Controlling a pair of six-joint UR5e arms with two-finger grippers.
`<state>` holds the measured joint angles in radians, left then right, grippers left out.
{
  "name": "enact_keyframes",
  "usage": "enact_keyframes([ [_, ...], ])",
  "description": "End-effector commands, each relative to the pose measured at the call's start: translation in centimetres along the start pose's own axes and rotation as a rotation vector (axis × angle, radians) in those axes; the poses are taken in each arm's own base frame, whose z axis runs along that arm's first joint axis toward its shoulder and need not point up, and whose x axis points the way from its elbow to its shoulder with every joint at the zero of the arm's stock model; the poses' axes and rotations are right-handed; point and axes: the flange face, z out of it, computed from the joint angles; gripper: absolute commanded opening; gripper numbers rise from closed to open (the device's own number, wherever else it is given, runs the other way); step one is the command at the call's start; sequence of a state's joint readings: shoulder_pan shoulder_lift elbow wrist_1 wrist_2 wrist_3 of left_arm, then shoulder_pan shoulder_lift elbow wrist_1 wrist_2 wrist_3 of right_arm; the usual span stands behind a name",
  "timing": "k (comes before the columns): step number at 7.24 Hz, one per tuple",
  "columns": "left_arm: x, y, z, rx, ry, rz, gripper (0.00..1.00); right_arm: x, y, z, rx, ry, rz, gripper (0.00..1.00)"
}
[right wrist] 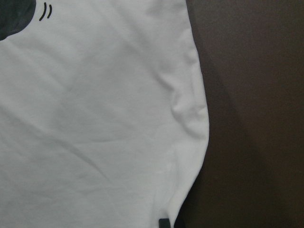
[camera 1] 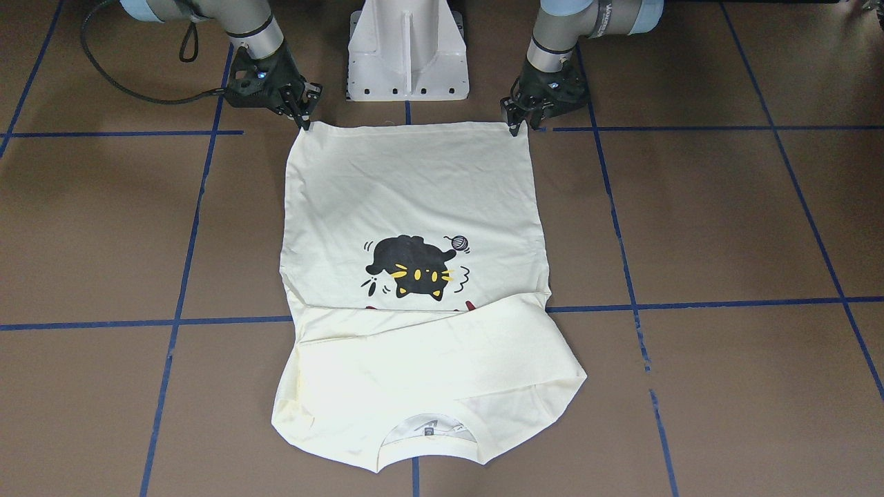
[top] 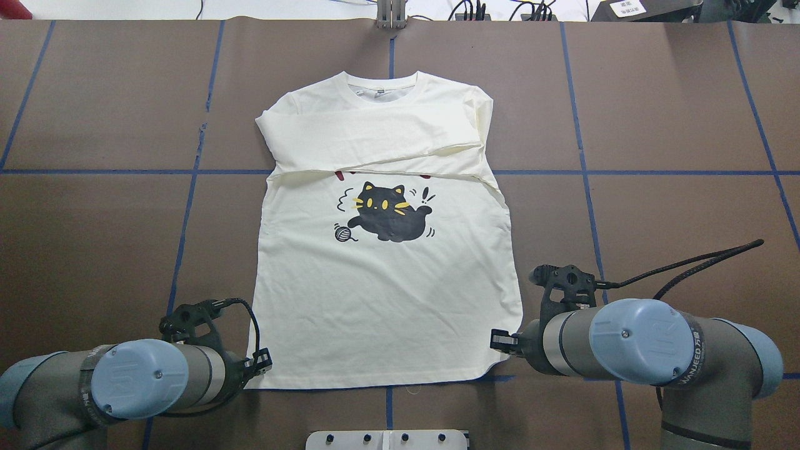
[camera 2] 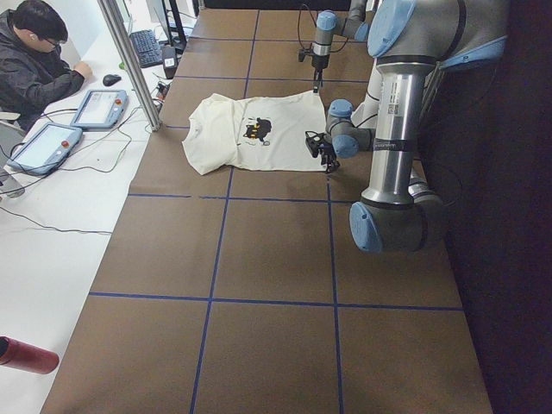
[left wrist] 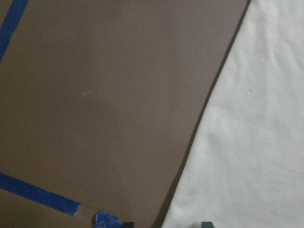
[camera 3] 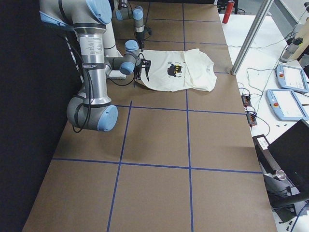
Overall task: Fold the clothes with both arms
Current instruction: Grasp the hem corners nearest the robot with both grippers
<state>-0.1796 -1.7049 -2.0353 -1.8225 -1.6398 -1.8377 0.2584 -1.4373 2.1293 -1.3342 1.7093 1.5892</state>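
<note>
Lying flat and print-up on the table, the shirt runs lengthwise away from the robot, hem nearest its base. The right gripper and left gripper sit at the hem corners, only the left one open.

Overhead: the collar points away from the robot, and crossed sleeves hide the red lettering. "WANJEED" reads on the right arm.

Left wrist: fingertips straddle the shirt's edge.

Right wrist: only cloth and table show clearly.

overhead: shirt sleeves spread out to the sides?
No, both sleeves lie folded across the chest of the shirt, just above the cat print.
</note>
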Motion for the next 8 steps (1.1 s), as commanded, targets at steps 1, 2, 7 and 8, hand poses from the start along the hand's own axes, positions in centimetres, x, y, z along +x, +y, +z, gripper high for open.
enact_keyframes([
  [1,0.26,0.16,-0.04,-0.001,-0.002,0.001,0.36,0.05,-0.39,-0.3,-0.012,-0.004,0.007,0.0],
  [2,0.27,0.74,0.06,-0.009,-0.003,0.008,0.35,0.05,-0.39,-0.3,-0.012,-0.004,0.007,0.0],
  [7,0.06,0.76,0.11,-0.001,-0.036,0.01,0.35,0.15,-0.95,-0.56,-0.017,-0.005,0.016,0.0],
  [8,0.06,0.76,0.11,-0.001,-0.036,0.01,0.31,0.19,-1.02,-0.51,-0.017,-0.004,0.018,0.0],
])
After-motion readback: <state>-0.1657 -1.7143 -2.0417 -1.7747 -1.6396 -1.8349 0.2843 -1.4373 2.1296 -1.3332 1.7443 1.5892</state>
